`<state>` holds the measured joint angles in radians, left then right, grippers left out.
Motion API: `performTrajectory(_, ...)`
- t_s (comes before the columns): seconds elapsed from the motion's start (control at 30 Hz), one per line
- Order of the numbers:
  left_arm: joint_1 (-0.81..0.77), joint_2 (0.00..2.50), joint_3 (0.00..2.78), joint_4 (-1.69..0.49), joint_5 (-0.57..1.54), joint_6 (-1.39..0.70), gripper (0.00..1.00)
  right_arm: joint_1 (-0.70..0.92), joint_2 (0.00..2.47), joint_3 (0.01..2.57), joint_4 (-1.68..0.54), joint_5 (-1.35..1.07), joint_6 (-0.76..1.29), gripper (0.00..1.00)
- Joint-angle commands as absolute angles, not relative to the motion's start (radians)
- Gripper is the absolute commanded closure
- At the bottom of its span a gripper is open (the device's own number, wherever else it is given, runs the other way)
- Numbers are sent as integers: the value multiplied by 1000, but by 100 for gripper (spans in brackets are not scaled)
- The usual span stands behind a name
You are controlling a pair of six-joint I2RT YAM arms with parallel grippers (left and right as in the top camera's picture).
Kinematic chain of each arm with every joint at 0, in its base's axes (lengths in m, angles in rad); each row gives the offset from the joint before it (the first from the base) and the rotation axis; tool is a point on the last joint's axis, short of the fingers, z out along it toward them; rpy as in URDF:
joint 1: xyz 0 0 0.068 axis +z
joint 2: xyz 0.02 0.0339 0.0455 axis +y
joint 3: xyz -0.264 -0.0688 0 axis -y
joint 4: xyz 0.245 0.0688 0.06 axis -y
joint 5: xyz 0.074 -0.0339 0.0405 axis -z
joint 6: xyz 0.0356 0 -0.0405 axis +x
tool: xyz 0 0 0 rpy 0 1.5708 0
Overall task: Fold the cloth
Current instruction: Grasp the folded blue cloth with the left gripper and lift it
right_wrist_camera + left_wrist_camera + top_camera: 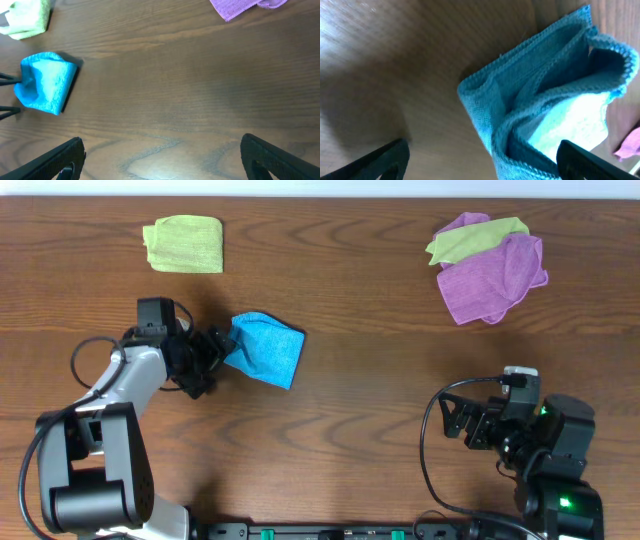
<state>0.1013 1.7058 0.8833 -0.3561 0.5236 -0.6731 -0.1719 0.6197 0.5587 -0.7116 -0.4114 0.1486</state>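
Sky-blue and bunched into a rough, layered fold, the cloth (266, 348) is seen left of the middle of the wooden table (360, 380), lying flat on the boards with its layers gaping at one end. The left gripper (217, 350) is held low at the cloth's left end, and its jaws are spread wide. In the left wrist view the cloth's near end is seen between the two fingers (382, 159), close to one and well apart from the other, so nothing is clamped. In the right wrist view the two tips are seen as thin dark lines on either side of that same end. The right gripper (162, 147) is parked near the table's front right, well apart from the cloth. Its jaws are likewise spread wide, and only bare wood is seen between them. A yellow-green cloth (185, 244) is laid folded at the far left. At the far right a purple cloth (492, 278) is heaped with a second yellow-green one (470, 240) partly over it, the two touching.
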Motion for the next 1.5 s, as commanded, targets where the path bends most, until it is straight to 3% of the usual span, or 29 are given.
performTrajectory(0.0, 103, 1702, 838, -287, 555, -720, 5, -178, 616, 551, -712, -422, 160, 1)
performTrajectory(0.43, 61, 1740, 736, -70, 546, -734, 0, -178, 616, 551, -712, -422, 160, 1)
performTrajectory(0.47, 57, 1749, 735, -61, 543, -734, 6, -178, 616, 551, -712, -422, 160, 1)
performTrajectory(0.6, 38, 1813, 735, -8, 542, -734, 13, -178, 616, 551, -712, -422, 160, 1)
performTrajectory(0.67, 33, 1846, 735, 15, 544, -733, 24, -178, 616, 551, -712, -422, 160, 1)
performTrajectory(0.73, 29, 1876, 735, 41, 553, -733, 42, -178, 616, 551, -712, -422, 160, 1)
performTrajectory(0.8, 29, 1890, 735, 68, 571, -733, 71, -178, 616, 551, -712, -422, 160, 1)
performTrajectory(0.83, 29, 1890, 735, 88, 578, -733, 91, -178, 616, 551, -712, -422, 160, 1)
performTrajectory(0.87, 29, 1889, 735, 104, 583, -733, 94, -178, 616, 551, -712, -422, 160, 1)
performTrajectory(1.17, 32, 1874, 849, 213, 682, -820, 95, -178, 616, 551, -712, -422, 160, 1)
performTrajectory(1.47, 33, 1870, 1253, 20, 591, -863, 94, -178, 616, 551, -712, -422, 160, 1)
